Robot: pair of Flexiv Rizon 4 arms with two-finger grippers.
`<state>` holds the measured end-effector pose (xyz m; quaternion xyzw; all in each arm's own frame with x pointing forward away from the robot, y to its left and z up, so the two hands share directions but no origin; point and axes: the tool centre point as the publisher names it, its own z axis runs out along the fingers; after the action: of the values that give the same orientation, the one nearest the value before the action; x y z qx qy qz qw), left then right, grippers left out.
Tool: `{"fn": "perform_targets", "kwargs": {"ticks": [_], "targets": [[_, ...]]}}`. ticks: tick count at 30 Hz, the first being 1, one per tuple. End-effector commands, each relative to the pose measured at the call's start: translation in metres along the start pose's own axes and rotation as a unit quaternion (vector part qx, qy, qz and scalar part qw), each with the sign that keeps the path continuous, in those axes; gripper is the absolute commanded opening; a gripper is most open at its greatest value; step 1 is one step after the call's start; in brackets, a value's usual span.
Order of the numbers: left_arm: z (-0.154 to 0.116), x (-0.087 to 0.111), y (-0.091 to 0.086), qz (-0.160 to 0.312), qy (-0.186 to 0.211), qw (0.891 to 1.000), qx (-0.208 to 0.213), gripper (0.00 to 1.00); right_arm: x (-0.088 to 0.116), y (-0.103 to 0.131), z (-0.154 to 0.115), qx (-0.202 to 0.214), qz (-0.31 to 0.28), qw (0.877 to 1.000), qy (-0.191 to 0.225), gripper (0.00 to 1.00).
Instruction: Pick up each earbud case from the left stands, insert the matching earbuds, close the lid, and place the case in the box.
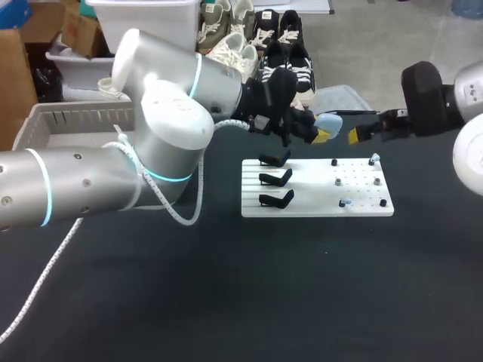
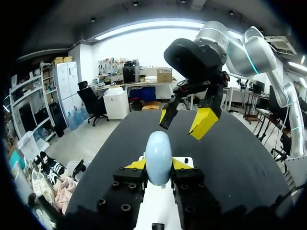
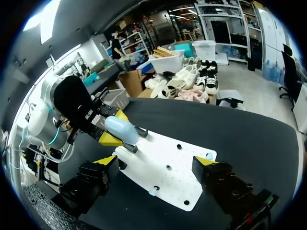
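Where the near-left corner of the dark bench (image 1: 226,302) lies, a white cable (image 1: 45,290) trails down across it from the left arm (image 1: 90,181). This arm comes in over the bench's left edge and reaches past the middle. Toward the middle of the bench a white board (image 1: 317,205) lies flat, its long sides parallel to the bench's near edge. Three black stands (image 1: 275,199) sit in a column on the board's left part, one behind another. The board's right part carries two small pale-blue earbuds (image 1: 344,202), one by its near edge and one at its far right corner, with a few dark pegs (image 1: 383,202) around them.

Just past the board's far edge and raised above it, the left end effector (image 2: 158,165) pinches the pale-blue earbud case (image 2: 158,152) between its two yellow tips, one tip on each side. The case's smooth rounded end juts out ahead of the fingers. Beside it, toward the bench's right edge, the right end effector (image 2: 183,125) faces the case with its fingers spread, holding nothing, and a small gap lies between it and the case. At the bench's far-left corner stands a pale slatted box (image 1: 75,119).
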<state>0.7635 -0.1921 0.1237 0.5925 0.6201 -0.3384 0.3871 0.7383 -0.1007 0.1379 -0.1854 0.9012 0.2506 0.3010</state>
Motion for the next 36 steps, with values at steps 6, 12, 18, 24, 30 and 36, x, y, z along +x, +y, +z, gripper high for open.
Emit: {"fn": "perform_targets", "kwargs": {"ticks": [6, 12, 18, 24, 30, 36], "targets": [[0.01, -0.003, 0.0, 0.001, 0.004, 1.0, 0.008, 0.0, -0.007, -0.002, 0.009, -0.035, -0.006, 0.999, 0.004, 1.0], [0.009, -0.005, -0.005, 0.005, 0.003, 1.0, 0.014, 0.0, -0.008, -0.003, 0.012, -0.037, -0.006, 0.999, 0.003, 1.0], [0.008, -0.001, -0.009, 0.004, 0.005, 1.0, 0.019, 0.0, -0.012, -0.005, 0.013, -0.04, -0.008, 0.999, 0.001, 1.0], [0.009, 0.0, -0.013, 0.003, 0.006, 1.0, 0.023, 0.0, -0.016, -0.005, 0.014, -0.042, -0.011, 0.999, 0.0, 1.0], [0.01, 0.003, -0.019, 0.002, 0.005, 1.0, 0.027, 0.0, -0.021, -0.005, 0.009, -0.039, -0.017, 0.999, -0.003, 1.0], [0.008, 0.01, -0.025, -0.007, -0.005, 1.0, 0.019, 0.0, -0.026, -0.002, -0.009, -0.021, -0.026, 0.999, -0.024, 1.0]]}}
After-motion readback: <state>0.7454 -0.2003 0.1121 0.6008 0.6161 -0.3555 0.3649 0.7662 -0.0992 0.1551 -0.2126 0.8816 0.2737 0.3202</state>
